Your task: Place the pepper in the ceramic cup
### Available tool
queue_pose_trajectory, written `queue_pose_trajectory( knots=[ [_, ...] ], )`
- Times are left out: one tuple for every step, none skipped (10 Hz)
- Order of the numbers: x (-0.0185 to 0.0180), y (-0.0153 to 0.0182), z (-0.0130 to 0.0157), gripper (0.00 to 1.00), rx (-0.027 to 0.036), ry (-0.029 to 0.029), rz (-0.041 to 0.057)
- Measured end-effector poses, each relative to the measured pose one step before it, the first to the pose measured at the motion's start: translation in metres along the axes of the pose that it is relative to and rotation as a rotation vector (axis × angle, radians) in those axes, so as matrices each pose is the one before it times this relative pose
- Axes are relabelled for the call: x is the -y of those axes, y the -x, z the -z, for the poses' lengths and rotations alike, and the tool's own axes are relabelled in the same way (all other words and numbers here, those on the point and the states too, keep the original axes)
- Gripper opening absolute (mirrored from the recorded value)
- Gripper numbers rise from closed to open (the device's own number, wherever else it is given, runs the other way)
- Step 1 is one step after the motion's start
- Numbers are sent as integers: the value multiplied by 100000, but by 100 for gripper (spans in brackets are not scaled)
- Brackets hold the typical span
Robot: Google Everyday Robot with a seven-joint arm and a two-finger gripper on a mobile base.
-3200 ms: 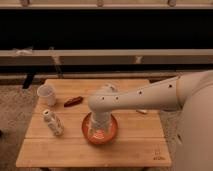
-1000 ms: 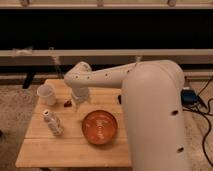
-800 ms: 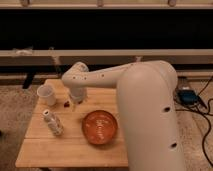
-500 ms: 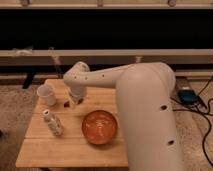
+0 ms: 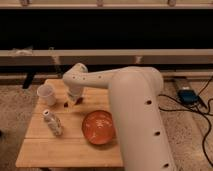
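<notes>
Wooden table (image 5: 40, 150), arm stretched over its back-left part.
Gripper (image 5: 74, 99) part open, down over pepper (image 5: 66, 104), near ceramic cup (image 5: 46, 93); orange bowl (image 5: 99, 127) toward the front edge.

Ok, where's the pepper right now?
Camera view: the pepper lies back-left on the table, right of the ceramic cup, with the gripper low over it.

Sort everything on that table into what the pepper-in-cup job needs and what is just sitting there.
For the job: gripper, low over the pepper; pepper, mostly hidden beneath it; ceramic cup, just to the left in the picture.
Lying about: white bottle; orange bowl, both nearer the table's front edge.
</notes>
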Motion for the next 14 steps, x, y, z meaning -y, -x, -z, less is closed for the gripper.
queue_pose_trajectory(
  knots=[
    [301, 506, -602, 65, -483, 417, 2705],
    [597, 171, -572, 65, -1024, 152, 1675],
    [314, 174, -316, 65, -382, -137, 802],
    [304, 340, -519, 65, -776, -208, 1176],
    [180, 481, -534, 65, -971, -144, 1467],
    [165, 196, -506, 65, -1561, -13, 1229],
    [318, -30, -430, 65, -1911, -169, 938],
    [256, 44, -289, 60, -1605, -216, 717],
    [28, 89, -164, 53, -984, -55, 458],
    [-116, -18, 33, 43, -359, 216, 160],
    [125, -451, 736, 32, -269, -442, -1181],
    [7, -166, 1287, 21, 642, -351, -2109],
    [-185, 112, 1354, 11, 775, -153, -2017],
    [-247, 165, 1181, 4, 559, -18, -2090]
  ],
)
